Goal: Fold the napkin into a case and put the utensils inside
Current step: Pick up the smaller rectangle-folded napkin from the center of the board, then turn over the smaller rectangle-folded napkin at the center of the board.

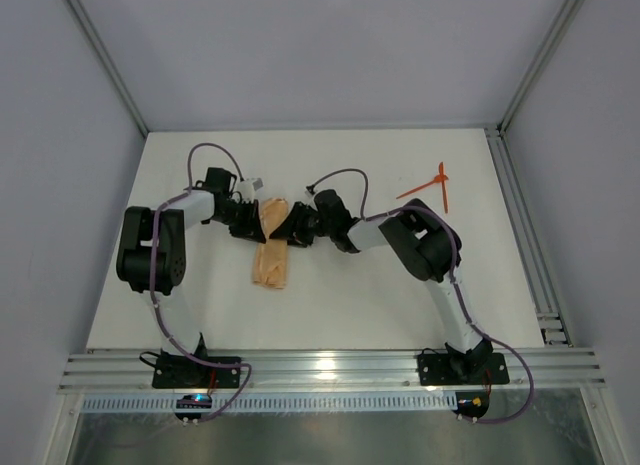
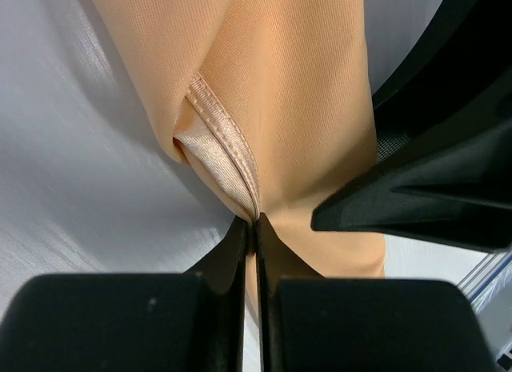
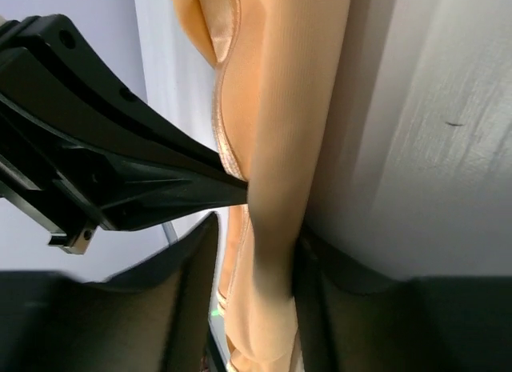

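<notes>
Both arms meet over the middle of the table, and the napkin lies between them as a narrow peach strip, its near end lying on the surface, its far end too. The left gripper is pinched tight on the cloth right where the stitched hem runs down into its tips, a hold that looks meant to anchor that edge while the other arm works. The right gripper stands about a third open, its jaws astride a thick rolled fold, one finger against the cloth. Whether it truly clamps the fold I cannot tell, since layers of fabric fill the gap on the other side. By my reading, the two tools face each other so close so that one edge can be drawn across the other for the next crease of the case. The utensils lie crossed, well apart to the right, untouched and waiting. Now, what stays hidden: from above, the black grippers cover part of the middle of the napkin, so how many layers are stacked there is anyone's guess. Both wrist views crop the cloth top and bottom, so no diagonal edge shows, and I cannot say how far the case has come.
</notes>
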`<state>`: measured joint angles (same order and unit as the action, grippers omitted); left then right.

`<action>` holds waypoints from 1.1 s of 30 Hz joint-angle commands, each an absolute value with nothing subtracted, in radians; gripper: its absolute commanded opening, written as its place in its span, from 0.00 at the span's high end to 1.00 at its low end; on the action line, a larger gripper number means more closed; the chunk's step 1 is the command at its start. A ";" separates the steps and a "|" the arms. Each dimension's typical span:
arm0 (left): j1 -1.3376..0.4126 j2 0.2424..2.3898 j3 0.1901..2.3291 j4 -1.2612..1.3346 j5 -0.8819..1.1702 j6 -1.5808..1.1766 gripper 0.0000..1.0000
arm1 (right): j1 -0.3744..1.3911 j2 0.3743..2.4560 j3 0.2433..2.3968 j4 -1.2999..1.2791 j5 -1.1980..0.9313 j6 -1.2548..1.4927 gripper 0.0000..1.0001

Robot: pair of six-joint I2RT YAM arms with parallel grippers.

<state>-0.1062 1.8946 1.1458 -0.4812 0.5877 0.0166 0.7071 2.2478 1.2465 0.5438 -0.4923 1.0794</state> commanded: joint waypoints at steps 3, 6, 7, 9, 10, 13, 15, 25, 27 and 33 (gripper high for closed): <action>-0.092 1.925 1.129 -0.477 0.542 0.045 1.00 | 0.718 2.272 1.239 0.528 -0.462 1.083 0.74; -0.091 1.931 1.131 -0.477 0.525 0.041 1.00 | 0.719 2.261 1.252 0.523 -0.462 1.068 0.87; -0.091 1.933 1.132 -0.477 0.519 0.041 1.00 | 0.719 2.258 1.255 0.517 -0.459 1.054 0.89; -0.089 1.936 1.132 -0.482 0.515 0.041 1.00 | 0.719 2.240 1.262 0.493 -0.446 1.039 0.96; -0.090 1.937 1.135 -0.483 0.525 0.043 1.00 | 0.719 2.232 1.266 0.479 -0.440 1.017 0.97; -0.089 1.927 1.149 -0.503 0.546 0.051 0.85 | 0.721 2.192 1.308 0.355 -0.408 0.948 0.97; -0.089 1.914 1.163 -0.537 0.548 0.061 0.69 | 0.719 2.172 1.353 0.222 -0.393 0.856 0.97; -0.031 1.743 1.243 -0.728 0.522 0.179 0.52 | 0.710 2.053 1.485 -0.333 -0.249 0.447 0.97; -0.015 1.701 1.239 -0.741 0.509 0.199 0.52 | 0.697 2.031 1.508 -0.448 -0.235 0.363 0.97; 0.014 1.628 1.238 -0.770 0.479 0.221 0.53 | 0.687 1.951 1.549 -0.727 -0.008 0.175 0.97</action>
<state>-0.0040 1.6749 1.2102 -0.7273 0.5003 0.1856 0.6937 2.0460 1.4975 -0.5056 -0.1707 0.3344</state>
